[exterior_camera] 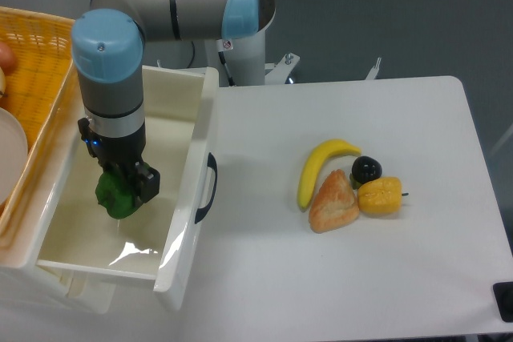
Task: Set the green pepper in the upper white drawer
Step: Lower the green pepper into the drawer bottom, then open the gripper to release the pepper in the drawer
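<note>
Green pepper (115, 195) is clamped in the gripper (124, 190), fingers closed on it, hanging inside the upper white drawer (188, 166) just above its floor. Orange woven basket (36, 62) sits left of it. Over on the table (337, 278): banana (317, 167), bread (333, 202), yellow-orange pepper (380, 195).

No readable text, brand or number appears anywhere; the only marking is a small red-and-white round sticker (228, 44) on the white cylindrical robot base column (244, 58), too small and blurred to make out what it says or shows
</note>
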`<state>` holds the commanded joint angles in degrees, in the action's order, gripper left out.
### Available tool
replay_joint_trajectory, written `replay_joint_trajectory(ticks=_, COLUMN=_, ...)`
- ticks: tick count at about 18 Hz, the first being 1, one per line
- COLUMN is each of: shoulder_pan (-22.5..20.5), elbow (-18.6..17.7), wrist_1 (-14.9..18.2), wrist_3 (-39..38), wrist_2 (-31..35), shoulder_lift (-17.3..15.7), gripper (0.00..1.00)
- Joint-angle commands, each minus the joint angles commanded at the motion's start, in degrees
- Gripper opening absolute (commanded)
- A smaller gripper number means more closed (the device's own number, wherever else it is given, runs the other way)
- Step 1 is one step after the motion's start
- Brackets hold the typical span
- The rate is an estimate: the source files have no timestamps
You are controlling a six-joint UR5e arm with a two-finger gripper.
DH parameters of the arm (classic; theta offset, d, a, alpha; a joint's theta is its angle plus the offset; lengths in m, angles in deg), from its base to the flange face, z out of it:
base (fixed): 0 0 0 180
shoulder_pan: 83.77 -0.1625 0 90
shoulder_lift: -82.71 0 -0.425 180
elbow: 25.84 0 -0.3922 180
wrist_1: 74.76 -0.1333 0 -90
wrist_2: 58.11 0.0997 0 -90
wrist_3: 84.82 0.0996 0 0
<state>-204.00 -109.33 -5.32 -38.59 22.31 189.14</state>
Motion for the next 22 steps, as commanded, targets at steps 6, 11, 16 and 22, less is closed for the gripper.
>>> replay_joint_trajectory(ticks=6, shoulder_pan=0.0, elbow=0.0, wrist_1=-0.1, wrist_3=0.1, wrist_2=-0.1, shoulder_lift=-0.2, gripper=0.88)
replay_joint_trajectory(ticks=11, shoulder_pan=-0.1, elbow=0.1, wrist_1=-0.4, wrist_3=0.0, wrist_2=-0.2, shoulder_lift=-0.4, gripper=0.94)
replay_joint_trajectory(ticks=16, shoulder_pan=-0.7, elbow=0.3, wrist_1=-1.2, wrist_3=-0.2, wrist_2=-0.7, shoulder_lift=-2.1, gripper=0.94)
replay_joint_trajectory(ticks=22, shoulder_pan=-4.4, elbow=0.3, wrist_1=-2.3, wrist_3=-0.6, wrist_2=-3.3, shoulder_lift=-5.1, gripper=0.94)
